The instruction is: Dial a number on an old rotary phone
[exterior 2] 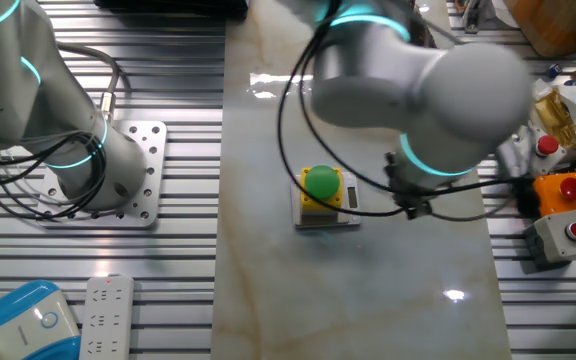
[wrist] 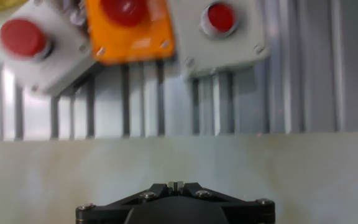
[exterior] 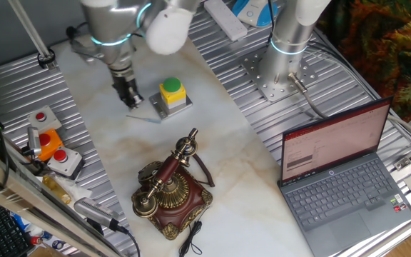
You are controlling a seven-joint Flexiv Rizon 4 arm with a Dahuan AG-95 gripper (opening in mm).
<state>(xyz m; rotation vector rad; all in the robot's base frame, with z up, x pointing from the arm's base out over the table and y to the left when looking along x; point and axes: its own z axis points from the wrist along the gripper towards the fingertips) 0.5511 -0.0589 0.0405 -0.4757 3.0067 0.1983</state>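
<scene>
1. The old rotary phone [exterior: 168, 191], made of dark red-brown wood with gold-coloured brass trim, sits at the near end of the pale marble surface [exterior: 212, 143] in one fixed view. Its brass-and-wood handset [exterior: 166, 171] lies on top, and a black cord [exterior: 190, 239] trails from it. It does not show in the other two views.
2. The gripper [exterior: 130, 97] hangs over the far part of the surface, well apart from the phone. In the hand view its jaws look pressed together, with nothing between them.
3. Just beside the gripper is a yellow box with a round green button [exterior: 171, 93] on a grey plate.
4. Past the edge of the marble, on the ribbed metal part, sit two grey boxes with red buttons [wrist: 219, 25] and an orange box with a red button [wrist: 128, 28] between them.
5. On the other side of the surface stands an open grey laptop [exterior: 337, 171] with its screen lit.
6. A second silver robot arm base [exterior: 291, 43] is bolted to a metal plate behind the laptop.
7. A white power strip [exterior 2: 106, 315] lies near a blue and white thing [exterior 2: 23, 318] in the other fixed view.
</scene>
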